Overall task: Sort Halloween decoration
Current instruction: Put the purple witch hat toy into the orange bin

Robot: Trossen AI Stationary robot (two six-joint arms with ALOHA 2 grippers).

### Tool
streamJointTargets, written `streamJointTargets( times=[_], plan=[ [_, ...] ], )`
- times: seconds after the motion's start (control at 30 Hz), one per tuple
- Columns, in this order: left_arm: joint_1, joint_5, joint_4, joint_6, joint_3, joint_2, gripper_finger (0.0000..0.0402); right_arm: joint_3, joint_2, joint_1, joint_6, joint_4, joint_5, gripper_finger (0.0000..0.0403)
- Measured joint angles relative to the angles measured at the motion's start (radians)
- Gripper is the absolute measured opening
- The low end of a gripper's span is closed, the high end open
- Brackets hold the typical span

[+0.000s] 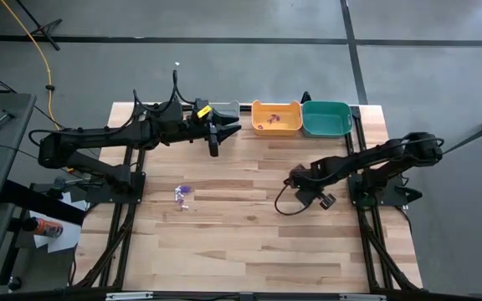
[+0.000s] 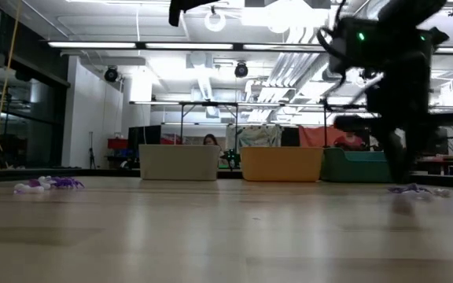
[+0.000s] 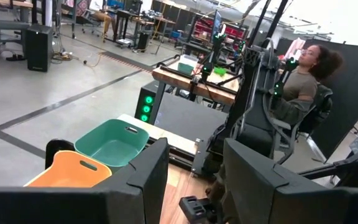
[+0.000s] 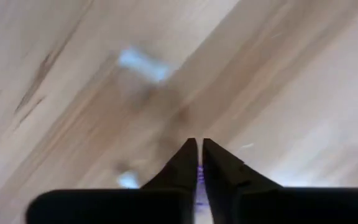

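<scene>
Several tiny purple trinkets [image 1: 182,194] lie loose on the wooden table left of centre, and show low on the left in the low view [image 2: 49,185]. My right gripper [image 1: 294,177] is down near the table's middle, fingers nearly shut and empty, with a purple bit on the wood behind them [image 4: 199,144]. More purple pieces [image 2: 415,189] lie on the wood under that arm. My left gripper [image 1: 214,144] hangs open and empty [image 3: 194,155] above the far edge, beside the grey bin [image 1: 227,109]. My right gripper is over a small purple trinket [image 4: 199,177] with nothing between its two fingers, coming from above and pointing down at the wood. The piece shows only as a thin strip in the gap.
Three bins stand in a row along the far edge: grey, orange [image 1: 276,117] with a few small pieces in it, and teal [image 1: 325,118]. Pale bluish bits [image 4: 143,64] lie on the wood ahead of the right fingers. A person [image 3: 303,74] sits beyond the table.
</scene>
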State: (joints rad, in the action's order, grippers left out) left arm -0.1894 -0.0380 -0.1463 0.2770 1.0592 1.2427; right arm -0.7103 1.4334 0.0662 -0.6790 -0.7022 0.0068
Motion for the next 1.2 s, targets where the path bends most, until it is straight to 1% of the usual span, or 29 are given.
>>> streamJointTargets(
  times=[0.03,0.17,0.27,0.37,0.43,0.5,0.63,0.83,0.97,1.07,1.2],
  plan=[
    [0.000,0.000,0.000,0.000,0.000,0.000,0.0143,-0.022,0.000,0.000,-0.001,-0.002,0.005,0.0006],
    [0.000,0.000,0.000,0.000,0.000,0.000,0.0143,-0.127,0.000,-0.016,0.029,-0.025,0.010,0.0010],
    [0.000,0.000,0.000,0.000,0.000,0.000,0.0143,-0.169,-0.001,-0.034,0.075,-0.095,-0.002,0.0002],
    [0.000,0.000,0.000,0.000,0.000,0.000,0.0143,-0.162,-0.001,-0.060,0.125,-0.203,-0.078,0.0011],
    [0.000,0.000,0.000,0.001,0.000,0.000,0.0143,-0.130,-0.001,-0.075,0.141,-0.257,-0.151,0.0016],
    [0.000,0.000,0.000,0.000,0.000,0.000,0.0143,-0.082,-0.007,-0.086,0.150,-0.271,-0.188,0.0019],
    [0.000,0.000,0.006,0.000,0.000,0.000,0.0143,-0.014,-0.024,-0.088,0.159,-0.207,-0.158,0.0034],
    [0.000,0.000,0.014,0.000,0.000,0.000,0.0143,-0.015,-0.029,-0.088,0.206,-0.142,-0.117,0.0082],
    [0.000,0.000,0.014,0.000,0.000,0.000,0.0143,0.008,-0.029,-0.087,0.191,-0.129,-0.110,0.0111],
    [0.000,0.000,0.014,0.000,0.000,0.000,0.0143,0.027,-0.029,-0.081,0.190,-0.114,-0.061,0.0118],
    [0.000,0.000,0.014,0.000,0.000,0.000,0.0143,0.039,-0.029,-0.071,0.190,-0.087,-0.059,0.0119]
  ],
)
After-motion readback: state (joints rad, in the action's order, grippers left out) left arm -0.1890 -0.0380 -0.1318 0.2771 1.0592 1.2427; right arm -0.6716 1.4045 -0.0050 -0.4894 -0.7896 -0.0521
